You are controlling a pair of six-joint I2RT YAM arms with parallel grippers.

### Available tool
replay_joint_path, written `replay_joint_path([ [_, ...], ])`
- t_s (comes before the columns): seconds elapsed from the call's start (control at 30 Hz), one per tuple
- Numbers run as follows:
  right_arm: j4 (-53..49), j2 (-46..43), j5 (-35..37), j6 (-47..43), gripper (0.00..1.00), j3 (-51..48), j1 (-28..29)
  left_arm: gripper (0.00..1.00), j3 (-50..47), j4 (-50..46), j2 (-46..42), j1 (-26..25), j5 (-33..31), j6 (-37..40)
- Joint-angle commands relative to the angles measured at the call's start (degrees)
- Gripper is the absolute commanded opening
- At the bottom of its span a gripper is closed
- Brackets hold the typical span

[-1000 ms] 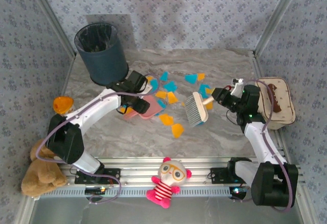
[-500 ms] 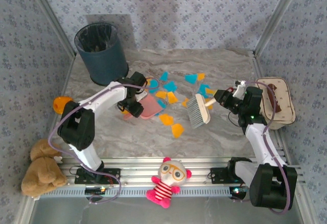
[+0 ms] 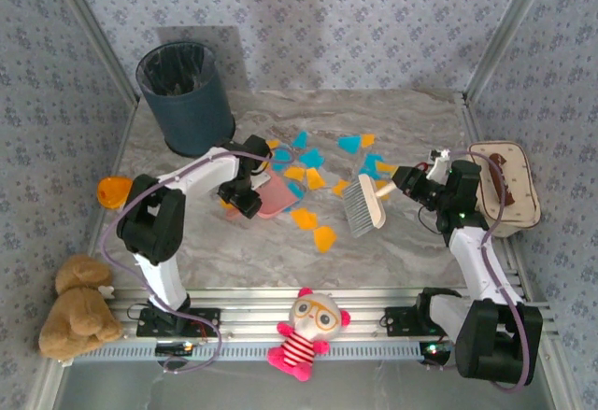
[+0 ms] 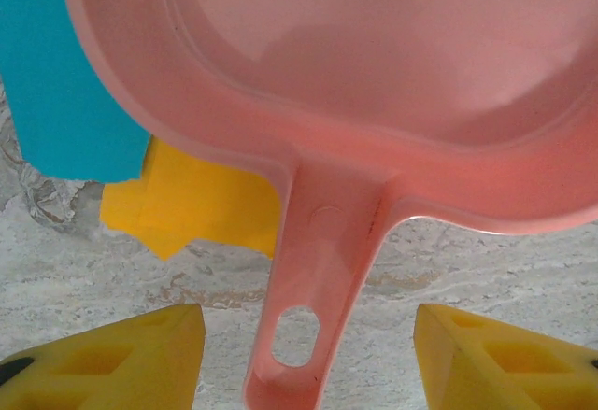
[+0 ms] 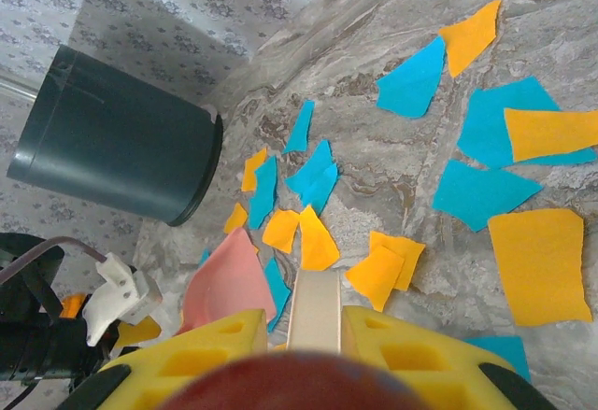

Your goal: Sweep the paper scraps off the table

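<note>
Orange and cyan paper scraps (image 3: 308, 160) lie scattered on the marble table (image 3: 402, 251), mostly in its middle and back; the right wrist view shows them too (image 5: 540, 262). A pink dustpan (image 3: 271, 195) lies flat at their left edge. My left gripper (image 3: 237, 206) is open, with its yellow fingers (image 4: 112, 363) on either side of the dustpan handle (image 4: 322, 270) and a gap on both sides. My right gripper (image 3: 402, 178) is shut on the pale handle (image 5: 313, 303) of a hand brush (image 3: 363, 205), whose bristle head hangs over the right part of the scraps.
A dark bin (image 3: 185, 97) stands at the back left. A cream tray (image 3: 523, 206) sits at the right edge behind the right arm. An orange toy (image 3: 114, 189) lies at the left, a teddy bear (image 3: 75, 309) and a striped doll (image 3: 308, 331) by the front rail.
The left arm has folded up and turned its gripper down over the dustpan handle, and its jaws have narrowed a little. The brush has barely moved.
</note>
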Motion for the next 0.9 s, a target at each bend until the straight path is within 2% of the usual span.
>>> replay_joint_path([
  [0.0,0.05,-1.3,-1.95,-0.3,0.0,-0.41,-0.49,0.6,1.48,-1.96,1.26,0.3,0.36,0.91],
  [0.43,0.12,-1.53,-2.17,-0.33,0.0,-1.08,-0.57,0.52,1.85,-1.76,4.8,0.25,-1.09,1.09],
  [0.87,-0.45,-1.69,-2.14,-0.55,0.0,-1.27,-0.83,0.36,2.55,-2.03,5.6,0.08,-1.95,1.07],
])
